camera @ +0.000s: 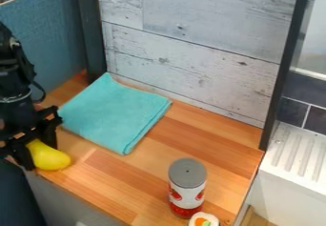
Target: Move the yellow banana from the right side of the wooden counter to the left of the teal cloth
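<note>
The black two-finger pincer (42, 145) is at the left of the bench (102, 172), closed around the narrow end of a smooth, yellow, pear-shaped object (51, 157). The object's rounded, wider end points toward the right, over the bench's front left edge; whether it touches the wood cannot be told. Just beyond the pincer, a folded turquoise cloth (115, 113) lies flat on the striped, light-brown wooden bench, its far corner near the back wall. Well apart from both, toward the front right, stands an upright cylindrical can (187, 191) with a grey top and a white and red side. Just beside its base is a round white piece with an orange and green centre (204, 220), cut off by the view's lower edge. A whitewashed plank panel (197, 39) rises behind the bench between dark posts, with a blue-grey partition (47, 34) at left and a white ridged surface (296, 158) at right.
</note>
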`<state>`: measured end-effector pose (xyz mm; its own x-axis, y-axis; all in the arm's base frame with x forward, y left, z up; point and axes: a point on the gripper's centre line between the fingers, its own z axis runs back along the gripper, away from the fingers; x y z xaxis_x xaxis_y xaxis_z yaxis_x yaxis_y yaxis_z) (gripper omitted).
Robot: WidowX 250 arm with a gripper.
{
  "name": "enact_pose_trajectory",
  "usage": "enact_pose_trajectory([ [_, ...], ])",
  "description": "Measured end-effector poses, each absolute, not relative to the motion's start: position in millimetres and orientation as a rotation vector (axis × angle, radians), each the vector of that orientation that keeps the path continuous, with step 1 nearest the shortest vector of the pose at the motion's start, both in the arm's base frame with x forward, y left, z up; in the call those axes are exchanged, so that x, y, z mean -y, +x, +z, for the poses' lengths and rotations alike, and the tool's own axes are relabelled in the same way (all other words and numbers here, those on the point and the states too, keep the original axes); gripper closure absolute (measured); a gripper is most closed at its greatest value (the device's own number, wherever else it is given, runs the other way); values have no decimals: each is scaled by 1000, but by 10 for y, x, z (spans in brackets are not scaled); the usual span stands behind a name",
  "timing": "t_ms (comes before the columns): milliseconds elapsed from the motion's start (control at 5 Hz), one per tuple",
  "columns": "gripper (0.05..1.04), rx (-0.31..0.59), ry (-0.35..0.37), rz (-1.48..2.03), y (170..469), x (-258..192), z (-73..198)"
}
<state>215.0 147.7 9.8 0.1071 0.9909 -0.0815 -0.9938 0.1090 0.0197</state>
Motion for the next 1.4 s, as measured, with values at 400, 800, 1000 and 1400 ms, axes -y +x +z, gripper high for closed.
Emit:
enact_pose_trajectory([
  [400,397,-52,-63,1462,2298,-1539,91],
  [800,79,-136,-63,1512,2255,-1483,134],
  [1000,83,-136,-12,1487,2262,-1433,243],
  [1400,83,100,58,1298,2402,-1257,1078],
])
